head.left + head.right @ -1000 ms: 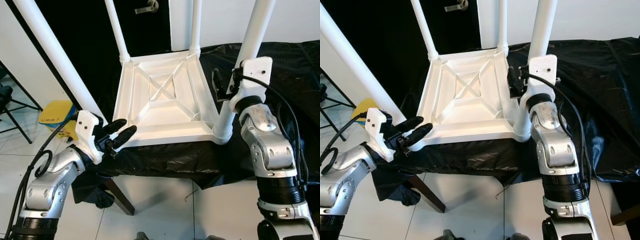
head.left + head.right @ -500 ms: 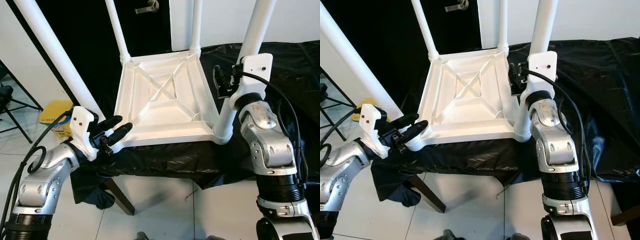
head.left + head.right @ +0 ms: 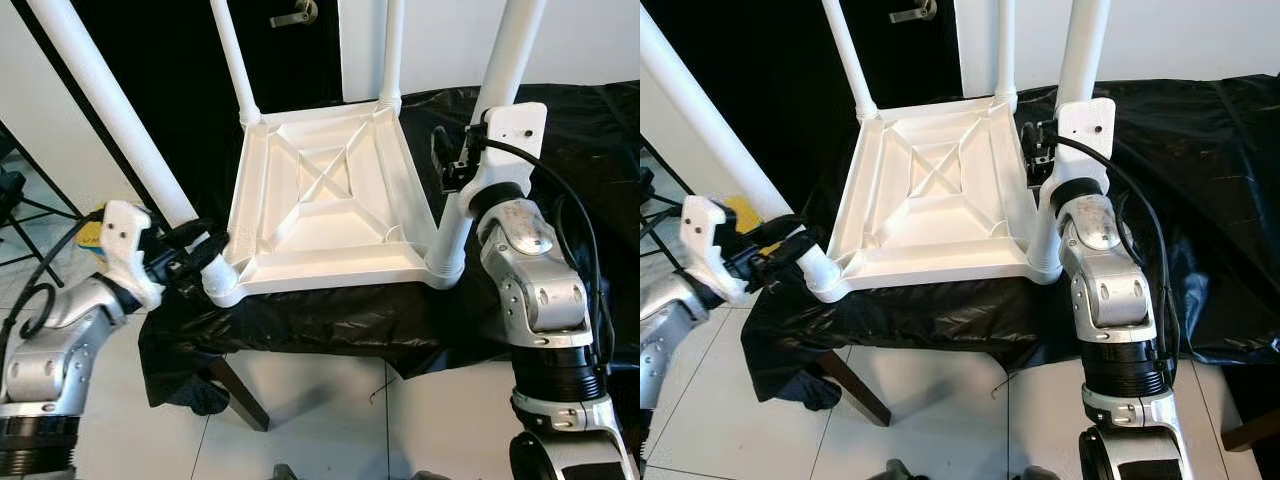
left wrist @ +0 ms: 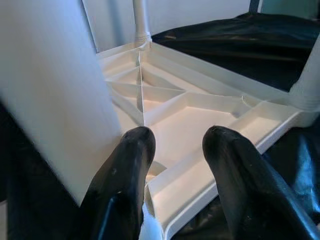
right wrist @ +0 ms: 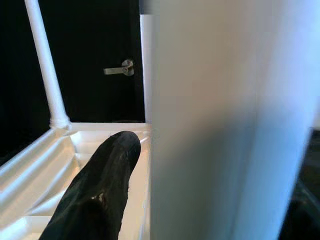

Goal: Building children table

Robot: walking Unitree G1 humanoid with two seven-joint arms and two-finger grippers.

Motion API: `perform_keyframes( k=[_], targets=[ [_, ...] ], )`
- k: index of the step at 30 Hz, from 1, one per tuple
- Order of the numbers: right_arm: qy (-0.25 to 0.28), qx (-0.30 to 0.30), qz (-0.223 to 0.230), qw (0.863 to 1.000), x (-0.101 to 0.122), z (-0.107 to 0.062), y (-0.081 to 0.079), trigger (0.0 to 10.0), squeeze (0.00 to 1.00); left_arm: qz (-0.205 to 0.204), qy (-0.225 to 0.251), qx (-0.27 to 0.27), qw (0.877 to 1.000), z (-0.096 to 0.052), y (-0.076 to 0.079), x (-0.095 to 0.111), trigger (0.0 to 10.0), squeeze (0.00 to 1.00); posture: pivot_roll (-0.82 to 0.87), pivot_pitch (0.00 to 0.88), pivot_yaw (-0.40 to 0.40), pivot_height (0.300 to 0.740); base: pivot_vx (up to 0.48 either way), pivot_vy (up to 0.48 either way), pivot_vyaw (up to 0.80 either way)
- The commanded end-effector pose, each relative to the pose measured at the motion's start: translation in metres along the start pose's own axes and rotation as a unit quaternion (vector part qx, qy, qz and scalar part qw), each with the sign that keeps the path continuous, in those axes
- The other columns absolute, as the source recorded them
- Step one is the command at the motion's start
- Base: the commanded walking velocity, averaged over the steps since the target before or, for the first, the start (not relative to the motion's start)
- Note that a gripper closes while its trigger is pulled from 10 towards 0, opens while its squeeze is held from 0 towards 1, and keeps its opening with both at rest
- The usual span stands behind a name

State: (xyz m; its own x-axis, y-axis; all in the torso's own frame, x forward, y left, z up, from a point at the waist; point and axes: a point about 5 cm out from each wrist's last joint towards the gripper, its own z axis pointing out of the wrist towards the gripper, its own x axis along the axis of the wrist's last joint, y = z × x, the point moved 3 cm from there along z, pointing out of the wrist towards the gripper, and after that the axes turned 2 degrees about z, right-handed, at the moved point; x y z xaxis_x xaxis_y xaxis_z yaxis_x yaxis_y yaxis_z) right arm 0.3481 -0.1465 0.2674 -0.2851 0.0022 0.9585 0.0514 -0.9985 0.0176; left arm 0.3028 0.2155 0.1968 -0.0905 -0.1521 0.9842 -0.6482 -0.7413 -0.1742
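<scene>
A white plastic children's table [image 3: 320, 200] lies upside down on a black cloth [image 3: 330, 320], with its legs pointing up. My left gripper [image 3: 200, 245] is open at the foot of the near-left leg [image 3: 110, 110], just by the corner socket [image 3: 218, 278]. In the left wrist view that leg [image 4: 55, 95] stands beside one of the fingers [image 4: 125, 165], with nothing held between the two. My right gripper [image 3: 450, 165] is pressed up against the near-right leg [image 3: 500, 60], a little above its socket [image 3: 445, 262]. The leg [image 5: 225, 120] hides part of that gripper in the right wrist view.
The cloth covers a low support with a dark wooden leg [image 3: 235, 385] over a white tiled floor. A yellow object [image 3: 90, 235] and a black stand [image 3: 20, 210] sit at the left. A dark door with a handle [image 3: 295, 12] is behind.
My left gripper has drawn back to the left, from the table's front rim to the base of the near-left leg. The right gripper has stayed in place against the near-right leg.
</scene>
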Motion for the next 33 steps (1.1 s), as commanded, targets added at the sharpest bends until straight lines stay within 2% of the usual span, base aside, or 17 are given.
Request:
perform_keyframes(
  k=[1, 2, 4, 9, 12, 15, 19, 20, 22, 23, 24, 25, 29, 30, 31, 32, 33],
  targets=[
    [-0.01, -0.005, 0.029, 1.0, -0.001, 0.001, 0.001, 10.0, 0.0, 0.008, -0.014, 0.042, 0.999, -0.016, -0.024, -0.002, 10.0, 0.0, -0.08, 0.032, 0.072, 0.74, 0.0, 0.0, 0.0],
    [-0.01, -0.005, 0.029, 1.0, -0.001, 0.001, 0.001, 10.0, 0.0, 0.008, -0.014, 0.042, 0.999, -0.016, -0.024, -0.002, 10.0, 0.0, -0.08, 0.032, 0.072, 0.74, 0.0, 0.0, 0.0],
    [-0.017, -0.016, 0.044, 0.999, -0.004, 0.0, 0.005, 10.0, 0.0, -0.006, -0.041, 0.058, 0.997, -0.033, -0.039, -0.01, 10.0, 0.0, -0.08, 0.035, 0.073, 0.74, 0.0, 0.0, 0.0],
    [-0.019, -0.021, 0.047, 0.999, -0.004, -0.001, 0.006, 10.0, 0.0, -0.032, -0.095, 0.032, 0.994, -0.053, -0.043, -0.026, 10.0, 0.0, -0.08, 0.043, 0.078, 0.74, 0.0, 0.0, 0.0],
    [-0.019, -0.02, 0.046, 0.999, -0.004, -0.001, 0.006, 10.0, 0.0, -0.044, -0.106, 0.024, 0.993, -0.056, -0.043, -0.03, 10.0, 0.0, -0.08, 0.044, 0.078, 0.74, 0.0, 0.0, 0.0],
    [-0.02, -0.018, 0.047, 0.999, -0.005, -0.002, 0.005, 10.0, 0.0, -0.065, -0.125, -0.019, 0.99, -0.06, -0.035, -0.037, 10.0, 0.0, -0.09, 0.048, 0.08, 0.74, 0.0, 0.0, 0.0],
    [-0.023, -0.017, 0.05, 0.998, -0.006, -0.002, 0.003, 10.0, 0.0, -0.068, -0.145, -0.026, 0.987, -0.06, -0.036, -0.045, 10.0, 0.0, -0.09, 0.052, 0.083, 0.74, 0.0, 0.0, 0.0],
    [-0.029, -0.015, 0.06, 0.998, -0.008, -0.003, 0.002, 10.0, 0.0, -0.057, -0.163, 0.0, 0.985, -0.058, -0.045, -0.054, 10.0, 0.0, -0.09, 0.052, 0.083, 0.74, 0.0, 0.0, 0.0],
    [-0.029, -0.015, 0.06, 0.998, -0.008, -0.003, 0.002, 10.0, 0.0, -0.057, -0.163, 0.0, 0.985, -0.058, -0.045, -0.054, 10.0, 0.0, -0.09, 0.052, 0.083, 0.74, 0.0, 0.0, 0.0],
    [-0.036, -0.012, 0.068, 0.997, -0.01, -0.003, 0.0, 10.0, 0.0, -0.03, -0.179, 0.043, 0.982, -0.053, -0.06, -0.06, 10.0, 0.0, -0.1, 0.053, 0.081, 0.74, 0.0, 0.0, 0.0],
    [-0.036, -0.012, 0.068, 0.997, -0.01, -0.003, 0.0, 10.0, 0.0, -0.03, -0.179, 0.043, 0.982, -0.053, -0.06, -0.06, 10.0, 0.0, -0.1, 0.053, 0.081, 0.74, 0.0, 0.0, 0.0],
    [-0.046, -0.009, 0.084, 0.995, -0.014, -0.003, -0.001, 8.5, 0.0, -0.006, -0.195, 0.104, 0.975, -0.047, -0.079, -0.063, 10.0, 0.0, -0.09, 0.052, 0.078, 0.74, 0.0, 0.0, 0.0],
    [-0.046, -0.009, 0.084, 0.995, -0.014, -0.003, -0.001, 8.5, 0.0, -0.006, -0.195, 0.104, 0.975, -0.047, -0.079, -0.063, 10.0, 0.0, -0.09, 0.052, 0.078, 0.74, 0.0, 0.0, 0.0],
    [-0.058, -0.003, 0.108, 0.992, -0.017, -0.003, -0.003, 8.8, 0.0, 0.008, -0.201, 0.162, 0.966, -0.039, -0.095, -0.062, 10.0, 0.0, -0.09, 0.05, 0.075, 0.74, 0.0, 0.0, 0.0],
    [-0.058, -0.003, 0.108, 0.992, -0.017, -0.003, -0.003, 8.8, 0.0, 0.008, -0.201, 0.162, 0.966, -0.039, -0.095, -0.062, 10.0, 0.0, -0.09, 0.05, 0.075, 0.74, 0.0, 0.0, 0.0],
    [-0.069, 0.002, 0.142, 0.987, -0.021, -0.002, -0.005, 3.1, 0.0, 0.015, -0.205, 0.214, 0.955, -0.03, -0.108, -0.06, 10.0, 0.0, -0.1, 0.049, 0.074, 0.74, 0.0, 0.0, 0.0],
    [-0.069, 0.002, 0.142, 0.987, -0.021, -0.002, -0.005, 3.1, 0.0, 0.015, -0.205, 0.214, 0.955, -0.03, -0.108, -0.06, 10.0, 0.0, -0.1, 0.049, 0.074, 0.74, 0.0, 0.0, 0.0]
  ],
)
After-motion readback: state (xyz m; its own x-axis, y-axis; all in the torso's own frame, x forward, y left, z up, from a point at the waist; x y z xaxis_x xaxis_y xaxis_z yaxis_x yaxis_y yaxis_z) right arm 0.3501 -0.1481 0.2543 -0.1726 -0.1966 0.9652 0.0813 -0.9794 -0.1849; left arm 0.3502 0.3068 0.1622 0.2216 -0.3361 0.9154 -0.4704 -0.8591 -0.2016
